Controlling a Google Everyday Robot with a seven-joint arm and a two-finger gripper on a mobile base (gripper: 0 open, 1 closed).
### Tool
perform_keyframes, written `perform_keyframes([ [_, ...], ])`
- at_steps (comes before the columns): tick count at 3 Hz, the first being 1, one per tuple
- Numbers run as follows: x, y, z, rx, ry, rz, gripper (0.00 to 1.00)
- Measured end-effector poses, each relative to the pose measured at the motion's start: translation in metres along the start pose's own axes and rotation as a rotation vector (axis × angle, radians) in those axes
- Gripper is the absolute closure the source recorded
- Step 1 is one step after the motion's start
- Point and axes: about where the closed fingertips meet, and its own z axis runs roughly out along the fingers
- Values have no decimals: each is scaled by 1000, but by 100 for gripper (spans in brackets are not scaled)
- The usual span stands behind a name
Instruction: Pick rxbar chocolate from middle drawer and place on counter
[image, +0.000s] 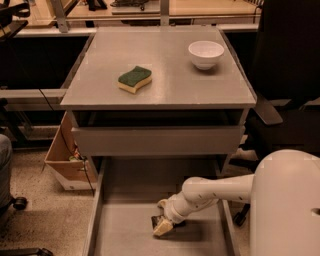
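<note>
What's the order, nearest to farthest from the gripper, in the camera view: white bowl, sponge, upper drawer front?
The gripper sits low in the middle drawer.
1. upper drawer front, just above and behind it.
2. sponge, on the counter, left of centre.
3. white bowl, at the counter's far right corner.

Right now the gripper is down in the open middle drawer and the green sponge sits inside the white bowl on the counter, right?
No. The camera view shows the green sponge lying on the counter apart from the white bowl, not inside it. The gripper is down in the open middle drawer.
</note>
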Motion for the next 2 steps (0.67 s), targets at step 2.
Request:
perform_keyframes([
  [2,-2,-2,-1,15,-6,-18,93],
])
